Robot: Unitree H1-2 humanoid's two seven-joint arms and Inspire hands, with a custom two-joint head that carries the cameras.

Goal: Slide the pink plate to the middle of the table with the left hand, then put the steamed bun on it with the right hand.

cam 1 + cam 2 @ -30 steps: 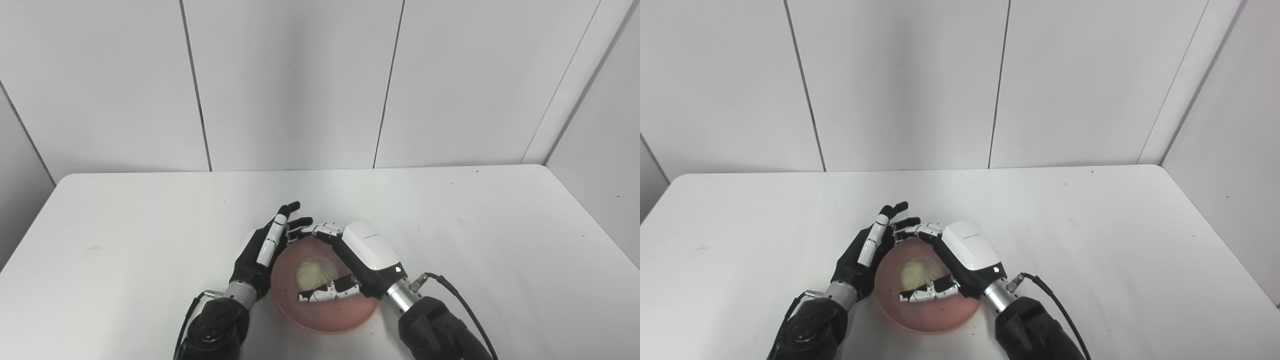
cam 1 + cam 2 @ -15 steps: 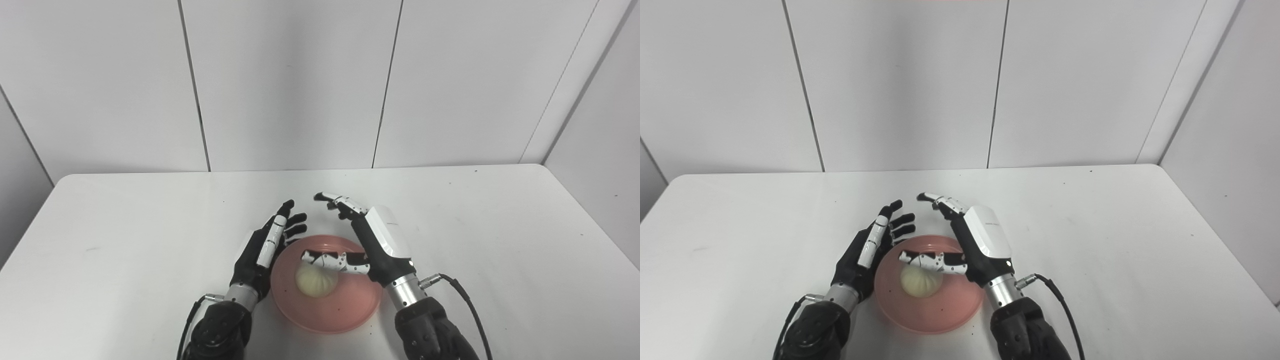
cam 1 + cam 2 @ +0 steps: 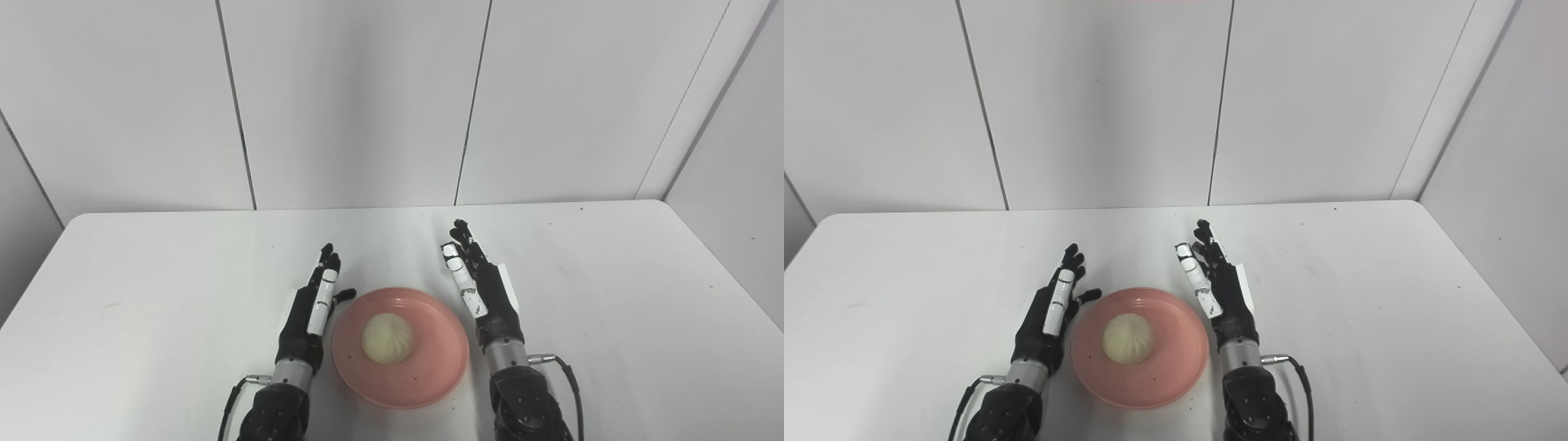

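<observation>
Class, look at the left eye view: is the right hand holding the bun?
No: the right hand is open beside the plate, and the bun lies on it.

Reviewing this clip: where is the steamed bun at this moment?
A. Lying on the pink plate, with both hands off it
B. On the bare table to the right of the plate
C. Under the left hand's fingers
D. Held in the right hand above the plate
A: the steamed bun lies on the pink plate, with the open left hand and right hand flanking it.

Steamed bun (image 3: 1127,338) on pink plate (image 3: 1176,373) between two empty hands
</observation>
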